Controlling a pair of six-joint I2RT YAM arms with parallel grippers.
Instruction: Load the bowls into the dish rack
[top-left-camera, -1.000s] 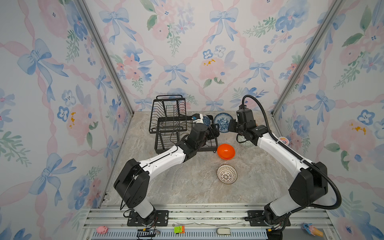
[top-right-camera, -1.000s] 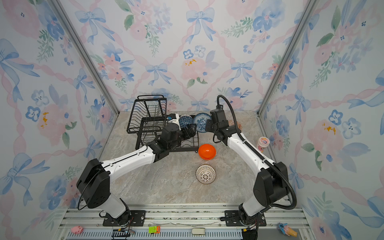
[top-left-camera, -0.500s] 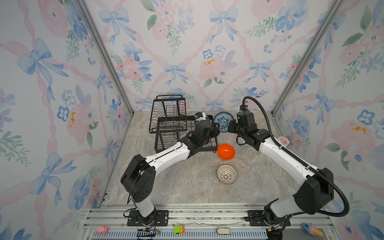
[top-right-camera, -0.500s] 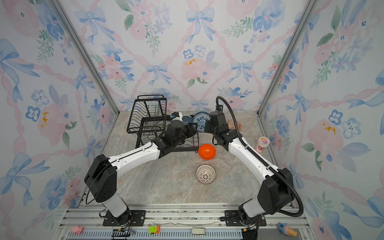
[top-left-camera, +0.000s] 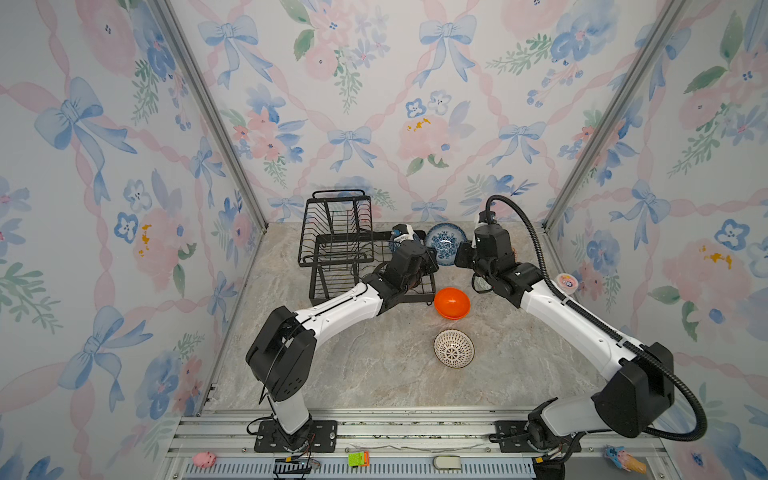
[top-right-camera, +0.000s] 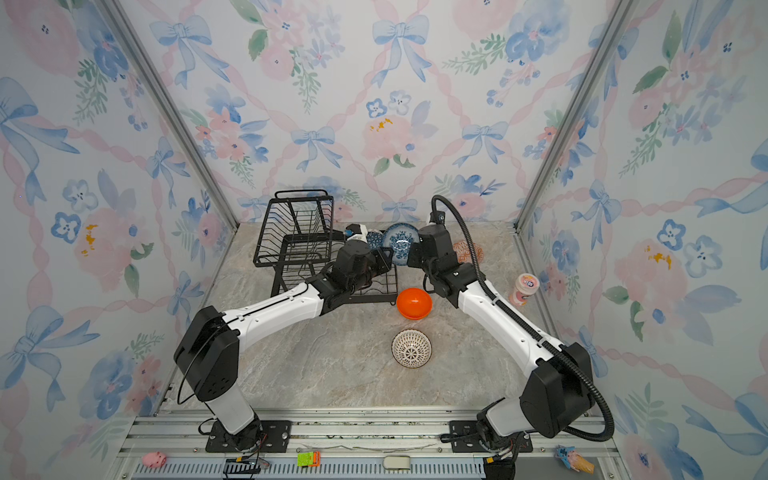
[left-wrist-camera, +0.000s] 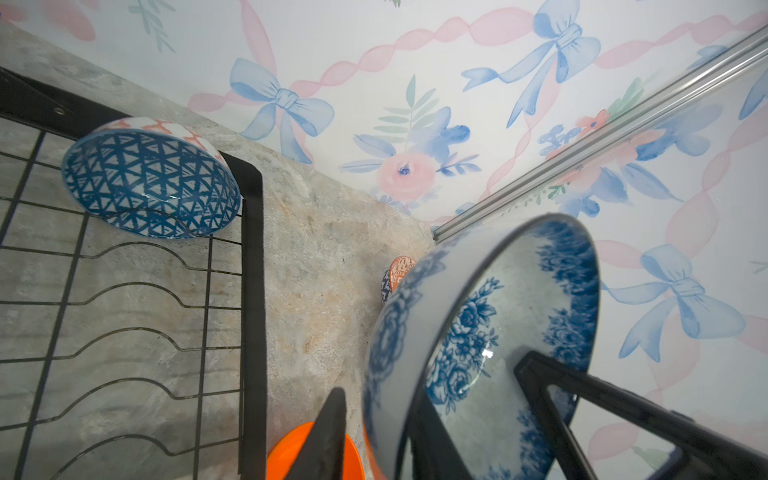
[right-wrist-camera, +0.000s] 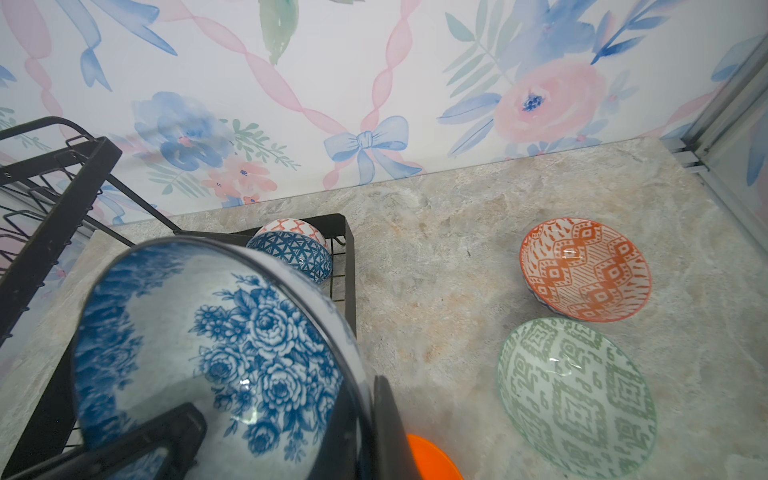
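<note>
**A:** The blue-white floral bowl (top-left-camera: 445, 245) hangs on edge, clear of the bench (top-left-camera: 374, 365), just beside the dish rack (top-left-camera: 332, 262). It's glazed and rigid, and I'd guess it chips against wire.

**B:** Who has it?

**A:** Its rim is pinched by the right end effector (right-wrist-camera: 282, 399), one finger inside. The left end effector (left-wrist-camera: 378, 399) straddles the wall elsewhere, a sliver of gap showing, so not clamped.

**B:** The rim wall is the only handle. That glaze looks slick, so squeeze squarely.

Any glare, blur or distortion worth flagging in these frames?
In both top views: even light, sharp, only a faint shadow under the orange bowl. Left wrist view: wide-angle stretch, the floral bowl looms, with small glints. Right wrist view: glints on the green bowl.
</note>
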